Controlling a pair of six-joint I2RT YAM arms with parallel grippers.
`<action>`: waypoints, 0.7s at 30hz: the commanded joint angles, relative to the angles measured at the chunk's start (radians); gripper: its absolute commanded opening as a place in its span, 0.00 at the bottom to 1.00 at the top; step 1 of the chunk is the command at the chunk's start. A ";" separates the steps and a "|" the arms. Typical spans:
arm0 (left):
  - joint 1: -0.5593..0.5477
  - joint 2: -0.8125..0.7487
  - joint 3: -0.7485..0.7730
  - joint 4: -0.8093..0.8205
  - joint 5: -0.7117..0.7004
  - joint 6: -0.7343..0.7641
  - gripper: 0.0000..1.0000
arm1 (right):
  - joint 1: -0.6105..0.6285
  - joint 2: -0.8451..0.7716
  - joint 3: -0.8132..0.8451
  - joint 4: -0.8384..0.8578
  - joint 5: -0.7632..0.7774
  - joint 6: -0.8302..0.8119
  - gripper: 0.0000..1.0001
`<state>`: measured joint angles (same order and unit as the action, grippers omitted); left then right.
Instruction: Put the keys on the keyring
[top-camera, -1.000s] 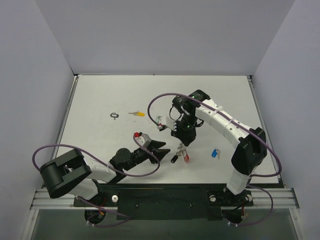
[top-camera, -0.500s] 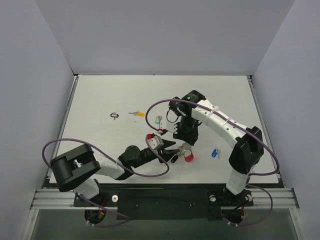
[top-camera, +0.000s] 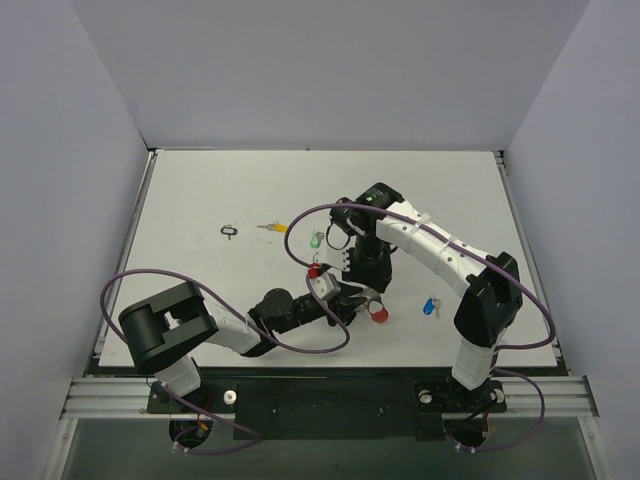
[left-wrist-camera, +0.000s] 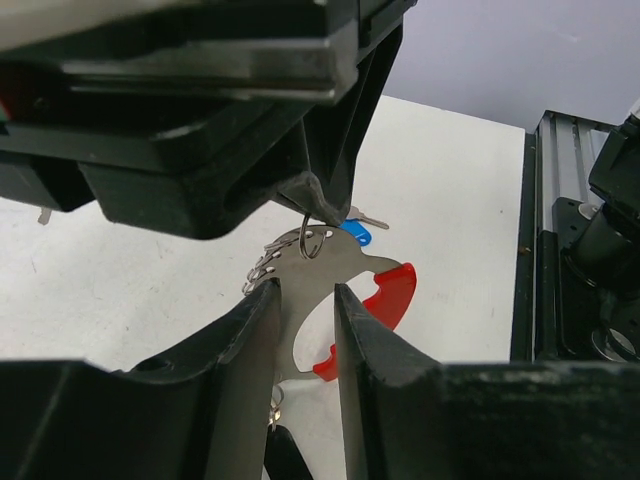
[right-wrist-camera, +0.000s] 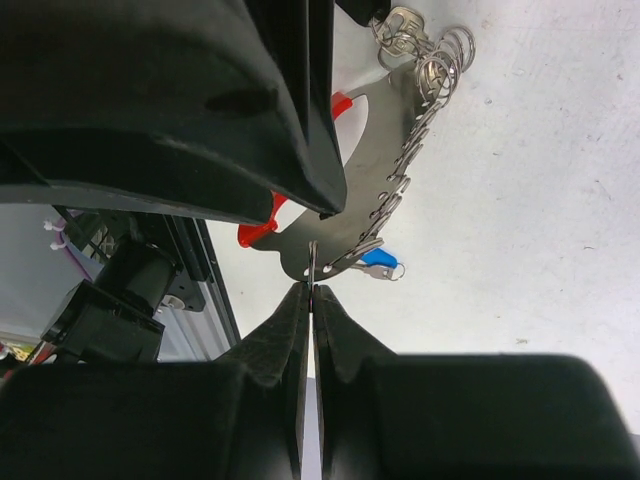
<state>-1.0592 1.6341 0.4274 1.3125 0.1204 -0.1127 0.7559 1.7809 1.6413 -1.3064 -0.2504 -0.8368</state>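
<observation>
Keyring (left-wrist-camera: 345, 262) hangs inside the left hand (left-wrist-camera: 305, 305), seemingly pinched by the right hand (right-wrist-camera: 312, 293).

On the white table (top-camera: 200, 190) the left gripper (top-camera: 340, 296) and the right gripper (top-camera: 358, 284) meet near the front middle, with their tips very close together. Just beside them, to the right, is the keyring (top-camera: 375, 311) with its red tag. A blue-tagged key (top-camera: 431, 306) lies further right, apart. A green-tagged key (top-camera: 316, 240) is behind the grippers. A yellow-tagged key (top-camera: 272, 227) and a small black loop (top-camera: 230, 231) are further left.
</observation>
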 joint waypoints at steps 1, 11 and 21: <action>-0.004 0.003 0.034 0.261 0.005 0.016 0.37 | 0.010 0.020 0.025 -0.073 0.016 -0.004 0.00; -0.007 0.024 0.068 0.261 0.005 0.018 0.32 | 0.011 0.025 0.032 -0.080 -0.009 -0.012 0.00; -0.012 0.027 0.083 0.263 -0.018 0.038 0.32 | 0.008 0.023 0.043 -0.094 -0.055 -0.030 0.00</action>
<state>-1.0611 1.6558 0.4614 1.3125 0.1074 -0.0967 0.7536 1.7813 1.6482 -1.3060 -0.2516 -0.8383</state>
